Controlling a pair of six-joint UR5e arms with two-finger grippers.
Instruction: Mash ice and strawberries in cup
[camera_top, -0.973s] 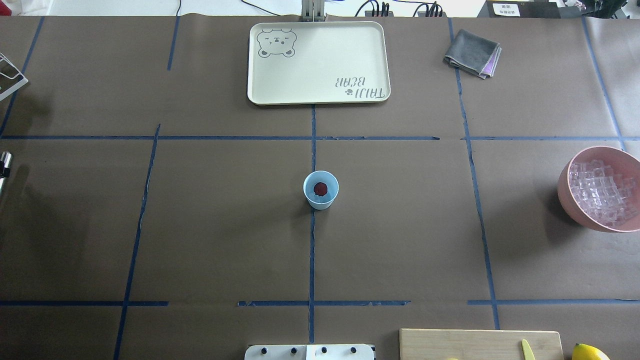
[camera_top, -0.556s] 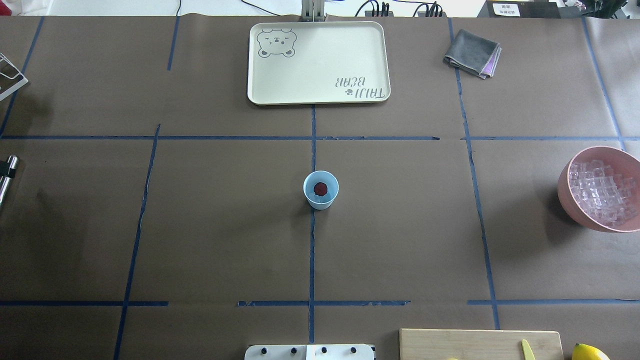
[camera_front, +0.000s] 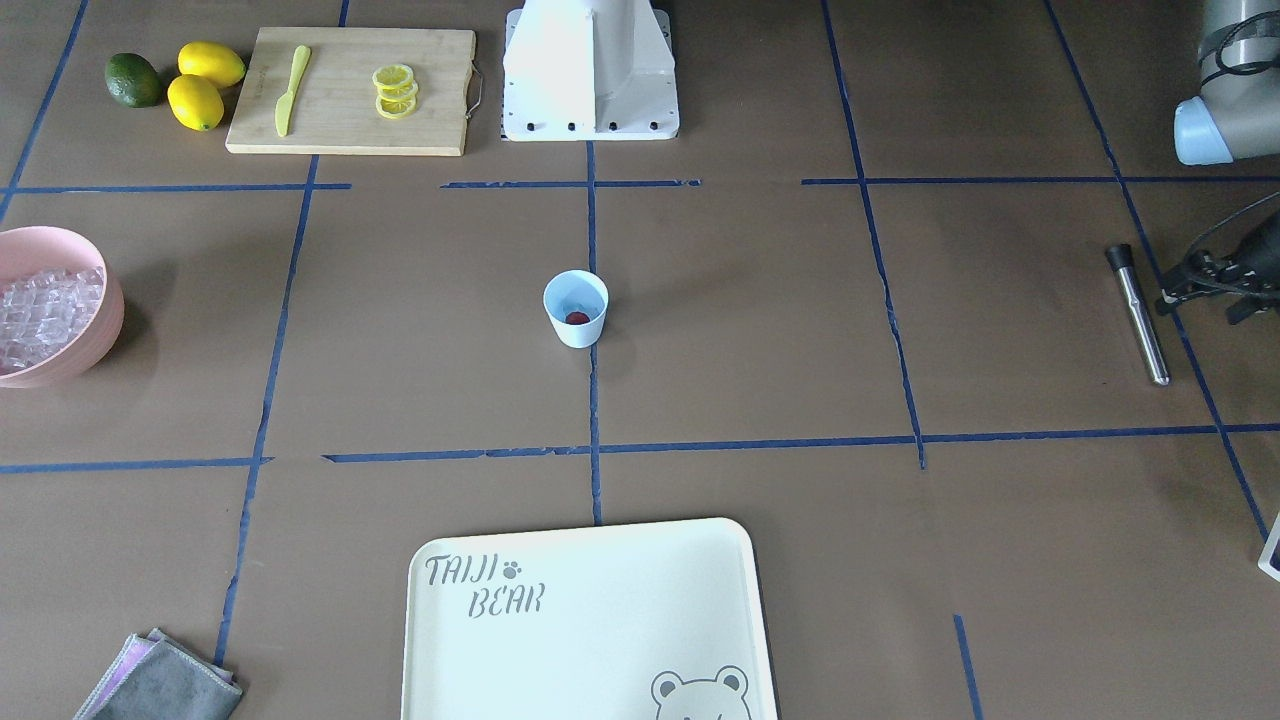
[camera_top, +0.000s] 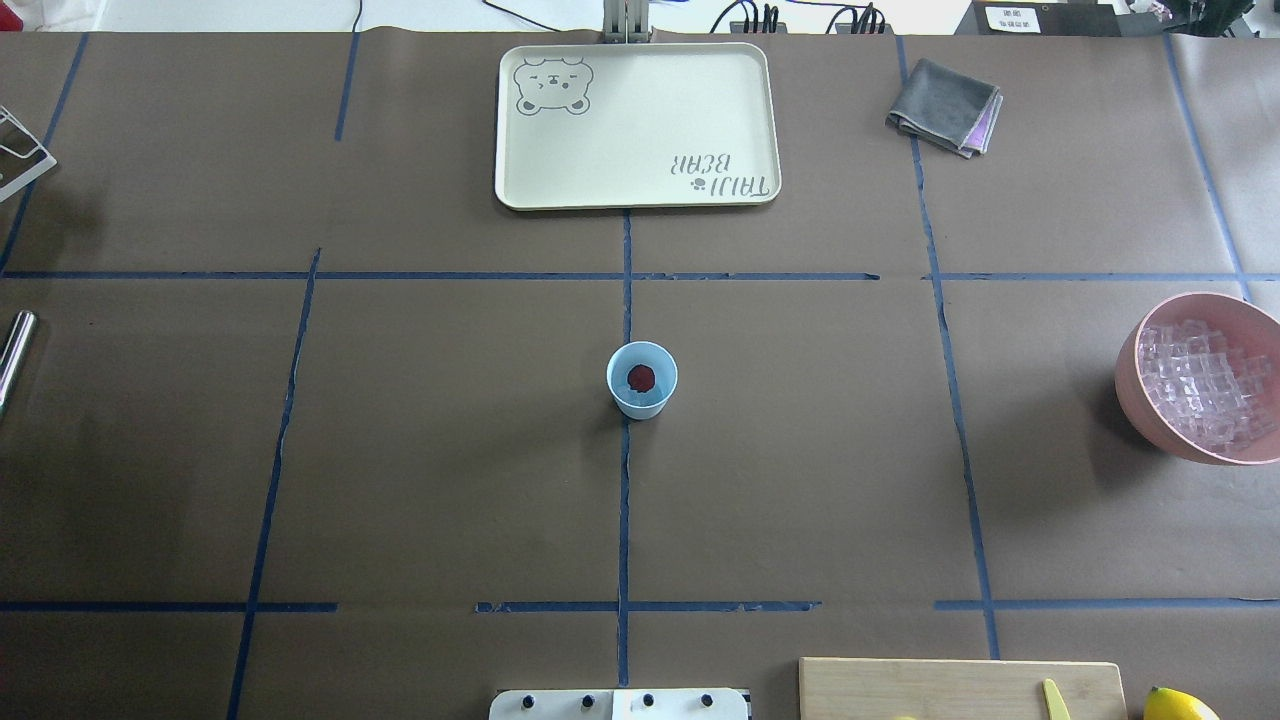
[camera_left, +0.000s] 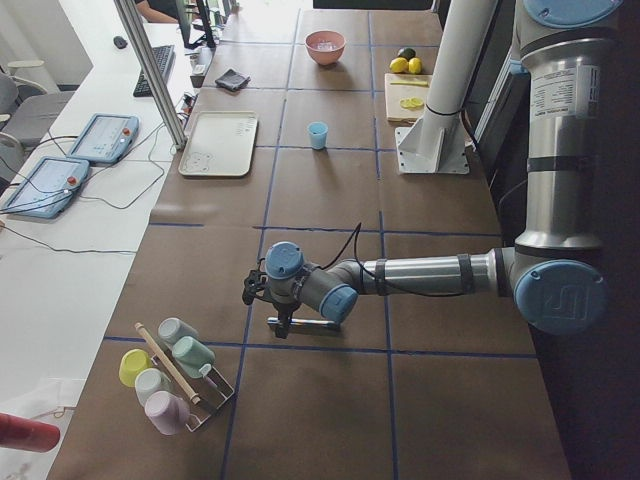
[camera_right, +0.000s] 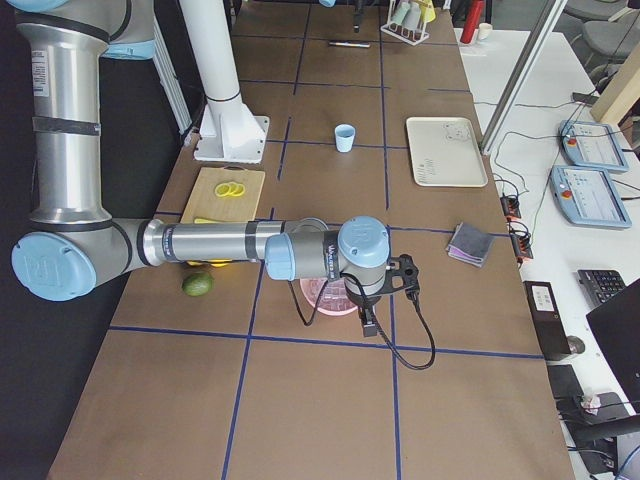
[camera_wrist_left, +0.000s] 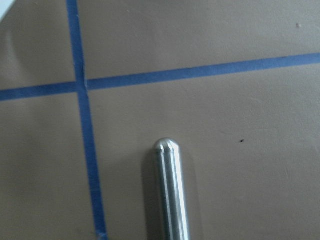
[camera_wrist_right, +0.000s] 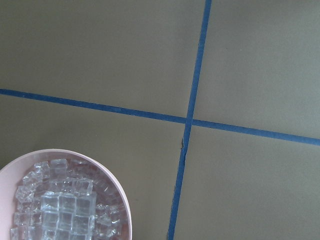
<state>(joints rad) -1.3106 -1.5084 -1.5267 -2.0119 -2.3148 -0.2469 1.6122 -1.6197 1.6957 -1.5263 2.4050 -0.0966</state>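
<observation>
1. Overhead exterior view: the cup (camera_top: 641, 403) stands upright at the middle of the brown surface (camera_top: 420, 450), on a blue tape line; the strawberry (camera_top: 641, 377) sits on its bottom, a single dark red ball.
2. The ice (camera_top: 1205, 385) is heaped in a pink bowl (camera_top: 1128, 385) well apart from the cup, out on the robot's right.
3. Equally far from the cup on the robot's left, a metal rod (camera_front: 1137, 315) lies flat on the surface; the left wrist camera looks straight down on its rounded end.
4. The left tool (camera_left: 268, 305) hangs just beside that rod; it is released, wide open.
5. The right tool (camera_right: 364, 306) hovers over the bowl's side of the surface, far from the cup; here I cannot tell whether it is spread or closed.
6. Beyond the cup, away from the robot, rests a cream tray (camera_top: 640, 190); a folded grey cloth (camera_top: 944, 107) lies to that tray's right.
7. On the robot's side of the cup and to its right sits a wooden board (camera_front: 350, 90) with lemon slices (camera_front: 394, 90) and a yellow knife (camera_front: 289, 88).
</observation>
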